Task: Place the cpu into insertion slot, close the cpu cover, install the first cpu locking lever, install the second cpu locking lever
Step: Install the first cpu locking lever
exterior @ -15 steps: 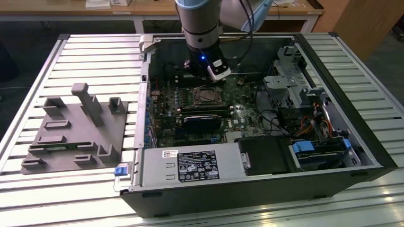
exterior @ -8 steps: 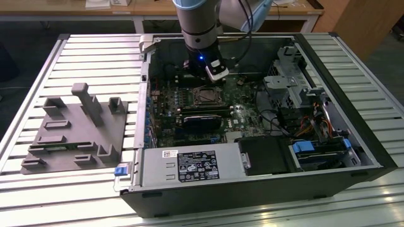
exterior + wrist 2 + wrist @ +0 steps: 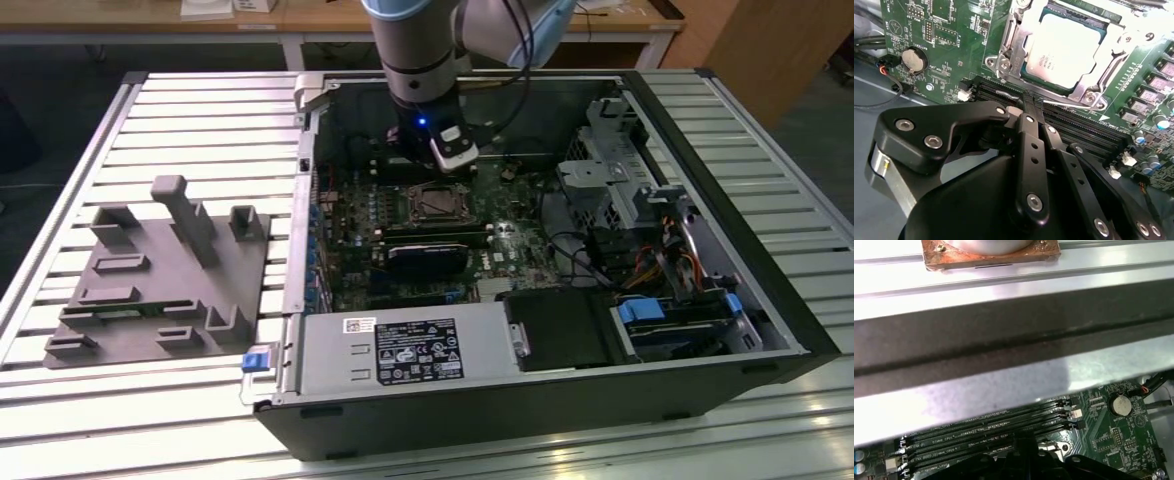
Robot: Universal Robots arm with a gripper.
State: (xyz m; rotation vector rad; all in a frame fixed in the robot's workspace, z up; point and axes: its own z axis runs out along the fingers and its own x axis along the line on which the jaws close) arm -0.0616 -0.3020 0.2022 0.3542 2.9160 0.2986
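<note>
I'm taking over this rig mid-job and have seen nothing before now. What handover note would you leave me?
Gripper: shut, tips against a thin silvery lever beside the socket, low over the green motherboard.
Small flat square cpu with a grey metal top: seated in the dark square insertion slot.
Thin silvery square-frame cpu cover: lying down over the cpu.
Done: cpu placed, cover closed.
Left: the two locking levers; I cannot tell whether either is latched.
</note>
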